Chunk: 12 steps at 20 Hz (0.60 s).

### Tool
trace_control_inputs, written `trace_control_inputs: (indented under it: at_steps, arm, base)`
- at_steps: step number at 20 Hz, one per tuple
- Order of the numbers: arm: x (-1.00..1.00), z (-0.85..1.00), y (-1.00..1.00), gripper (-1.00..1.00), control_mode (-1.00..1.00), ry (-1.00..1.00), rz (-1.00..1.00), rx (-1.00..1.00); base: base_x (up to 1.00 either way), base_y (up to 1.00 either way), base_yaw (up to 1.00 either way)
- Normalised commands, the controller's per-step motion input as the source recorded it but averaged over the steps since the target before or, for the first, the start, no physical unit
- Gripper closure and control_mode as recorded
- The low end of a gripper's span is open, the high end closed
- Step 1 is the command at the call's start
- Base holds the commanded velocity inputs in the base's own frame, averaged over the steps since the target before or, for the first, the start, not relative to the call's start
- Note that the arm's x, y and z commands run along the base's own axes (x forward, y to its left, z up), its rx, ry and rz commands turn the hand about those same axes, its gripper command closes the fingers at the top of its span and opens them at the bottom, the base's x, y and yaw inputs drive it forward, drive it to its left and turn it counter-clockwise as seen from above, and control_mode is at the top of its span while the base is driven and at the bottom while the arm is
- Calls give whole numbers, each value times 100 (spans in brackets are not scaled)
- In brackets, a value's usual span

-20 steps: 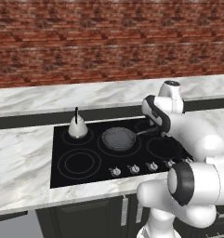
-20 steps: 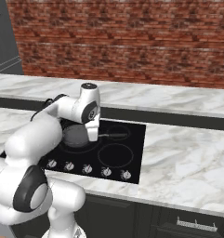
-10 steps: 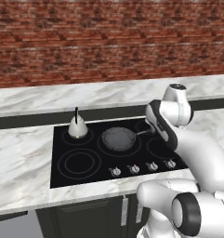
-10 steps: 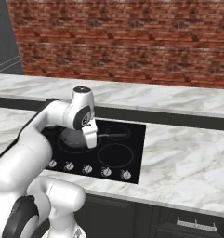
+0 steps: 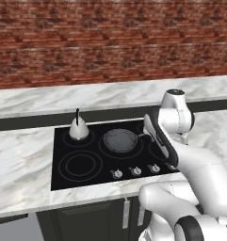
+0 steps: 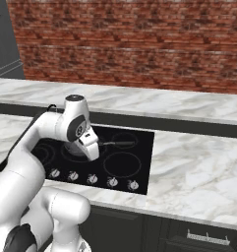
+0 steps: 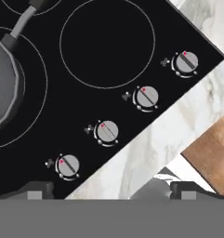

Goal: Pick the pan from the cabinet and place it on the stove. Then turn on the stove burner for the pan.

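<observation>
While the arm (image 6: 66,133) hides most of the pan (image 5: 119,140) from the right, it sits on the stove's (image 5: 77,179) centre ring. The gripper (image 7: 111,188) hangs open and empty near the knobs (image 7: 107,131). Marble counter (image 6: 198,167), brick wall (image 5: 110,42) behind.

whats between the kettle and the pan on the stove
Nothing: in the left base view only bare black stove glass with thin ring markings separates the kettle from the pan. They stand apart on neighbouring rings.
</observation>
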Motion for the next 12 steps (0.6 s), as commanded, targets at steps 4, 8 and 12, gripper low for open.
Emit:
trace_control_inputs:
  at_steps: [4, 8, 12]
  arm:
    - [-3, -9, 0, -100, -100, 1, 18, -7]
    - [0, -9, 0, -100, -100, 0, 22, -2]
    - [0, -11, 0, -100, -100, 4, 24, 0]
  base:
    - [0, 0, 0]
    - [0, 0, 0]
    - [0, 0, 0]
